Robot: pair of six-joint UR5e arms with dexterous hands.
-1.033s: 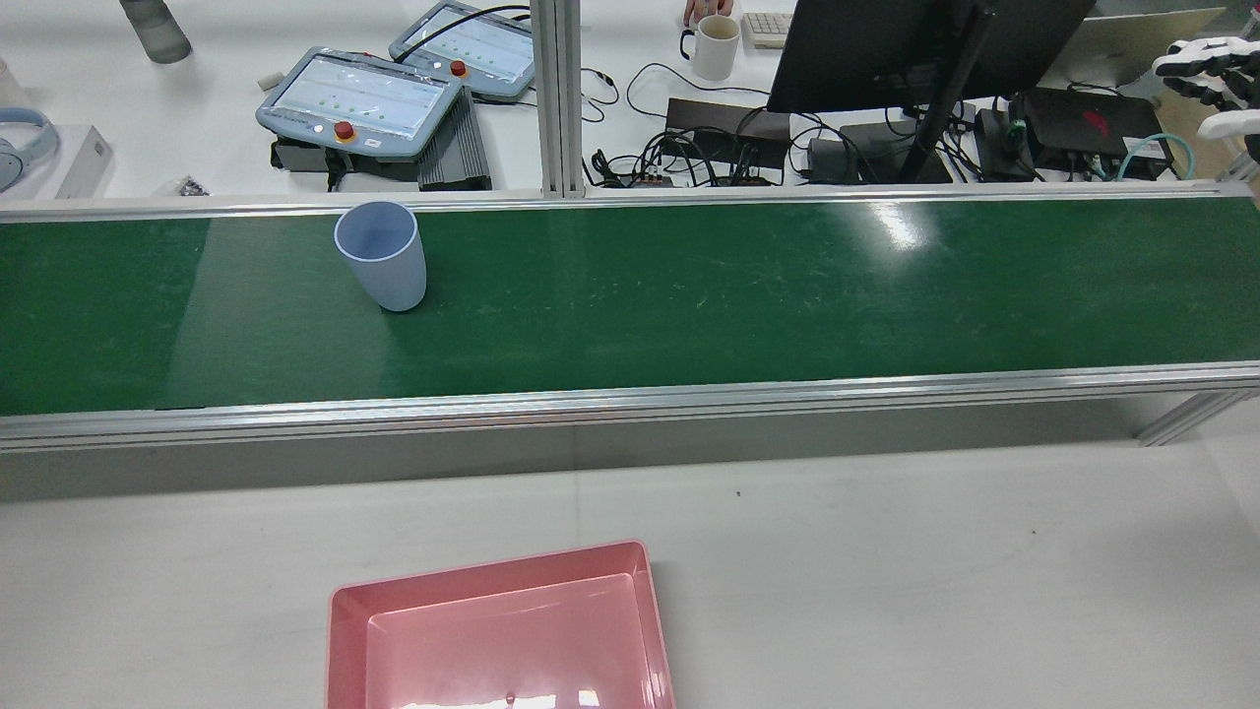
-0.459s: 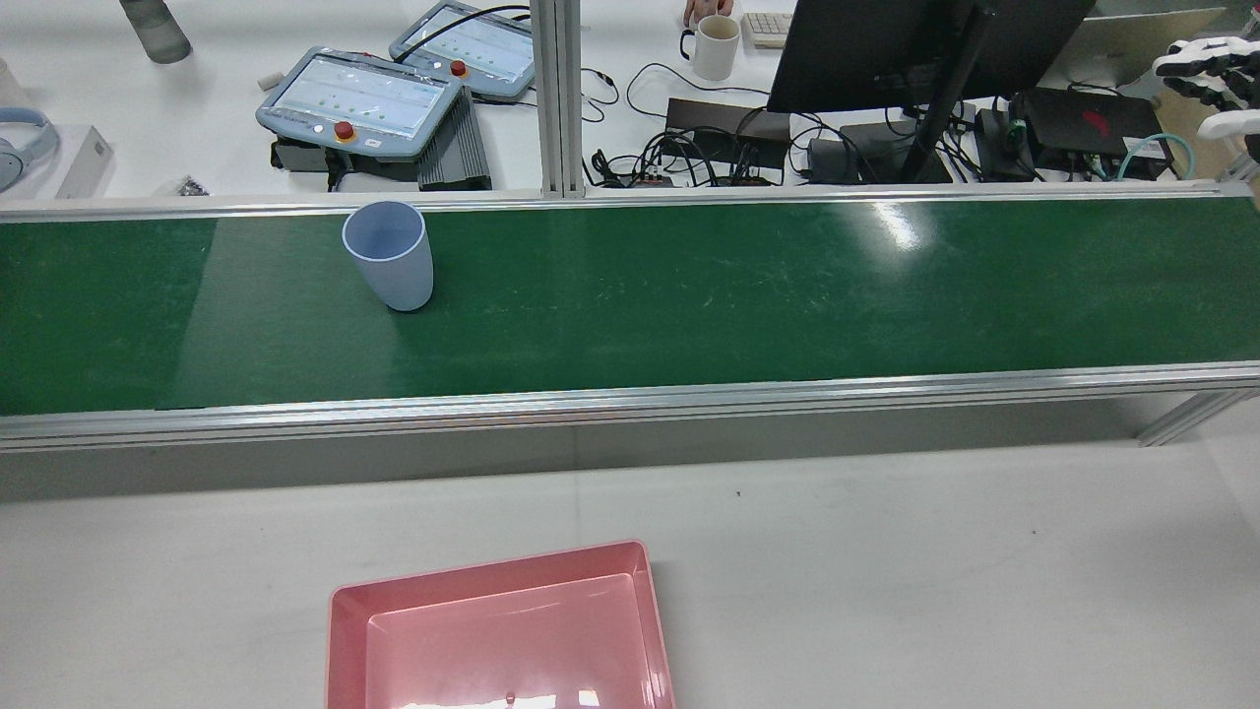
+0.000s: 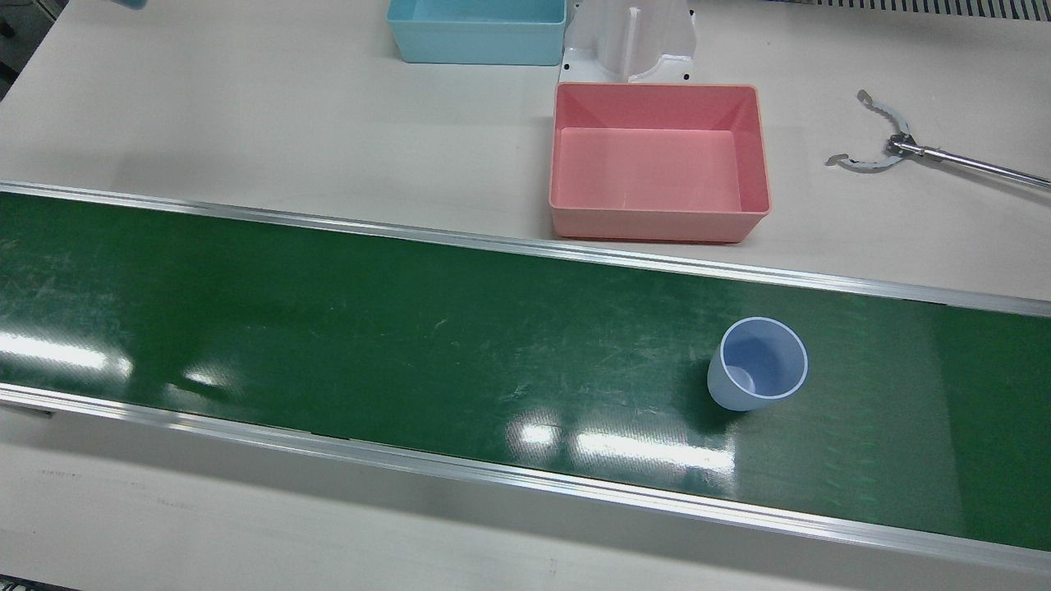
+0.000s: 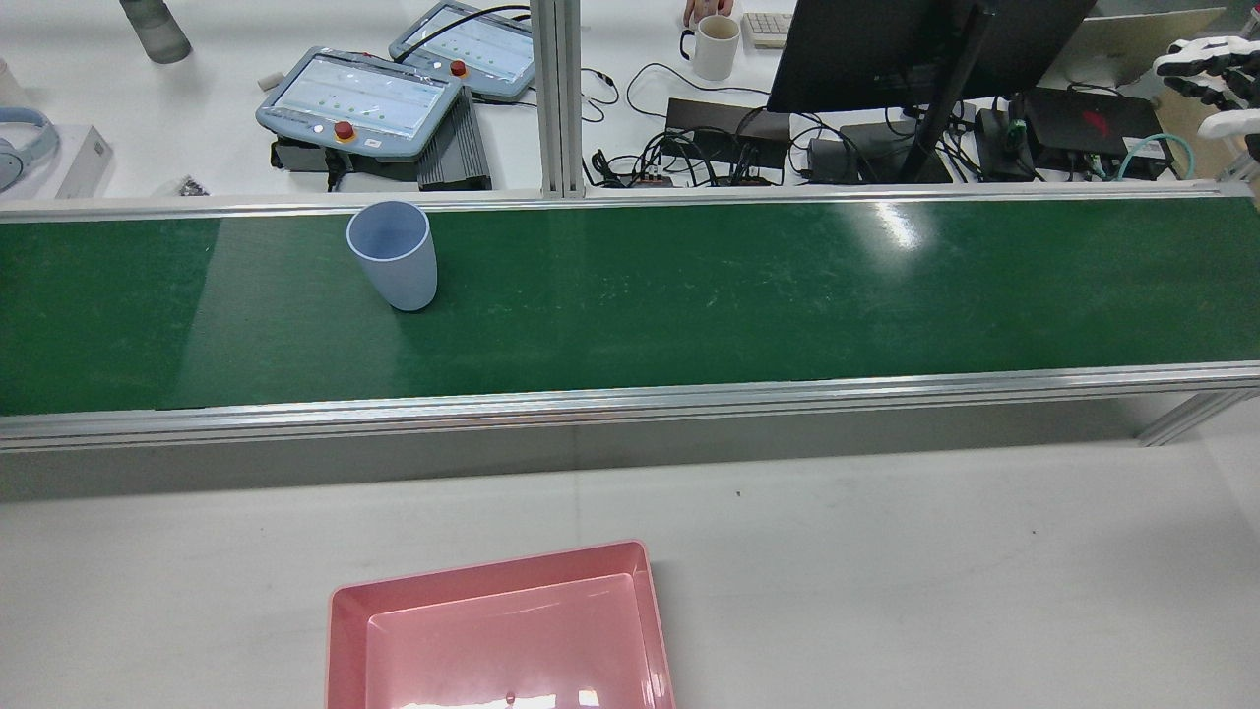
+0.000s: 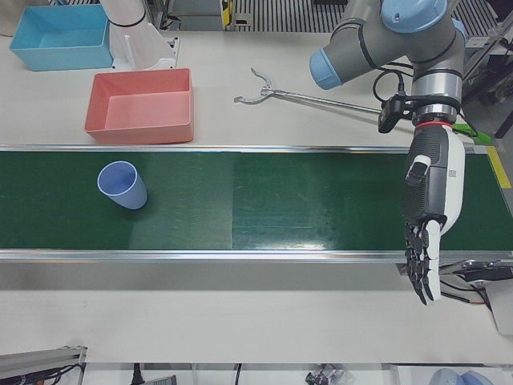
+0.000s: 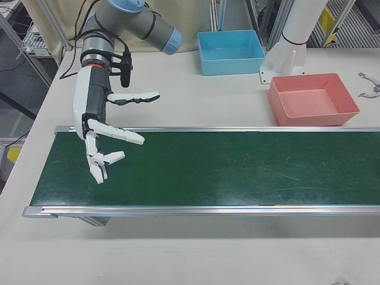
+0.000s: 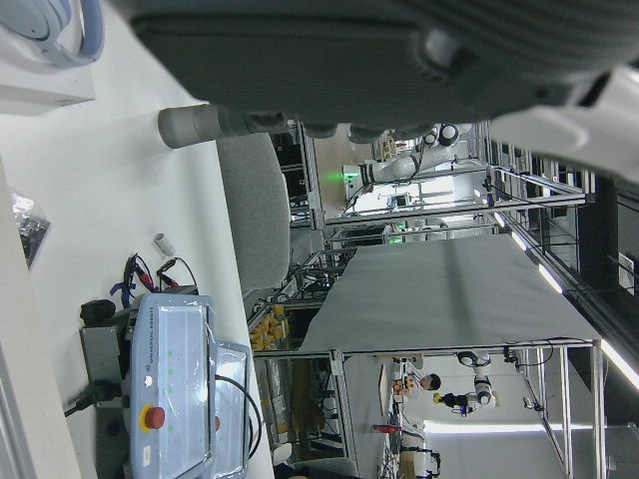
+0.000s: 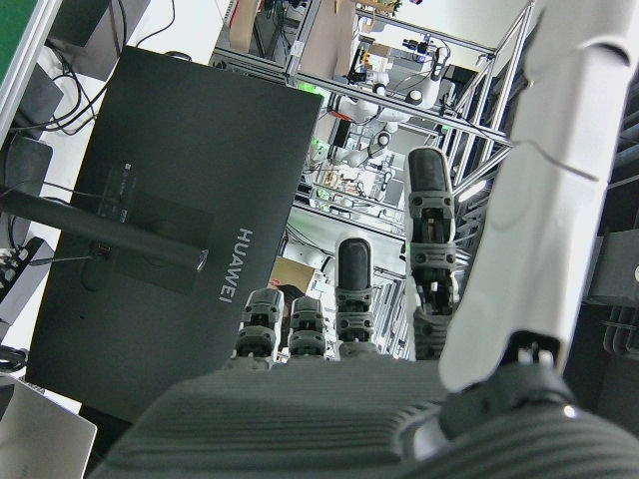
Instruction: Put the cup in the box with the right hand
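Green belt (image 3: 410, 328) carries blue cup (image 3: 756, 364) upright, mouth facing up.

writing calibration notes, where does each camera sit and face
front view: above the operators' side, looks down on belt, cup, pink box; no arm.
rear view: high behind robot, faces forward over belt; right hand at right edge.
left-front view: operators' side, faces left arm, open left hand.
right-front view: same side, faces right arm, open hand.
left hand view: on left hand, sideways, sees desk; palm edge.
right hand view: on right hand, sees monitor; fingers.
shared: front and rear both show cup, pink box.
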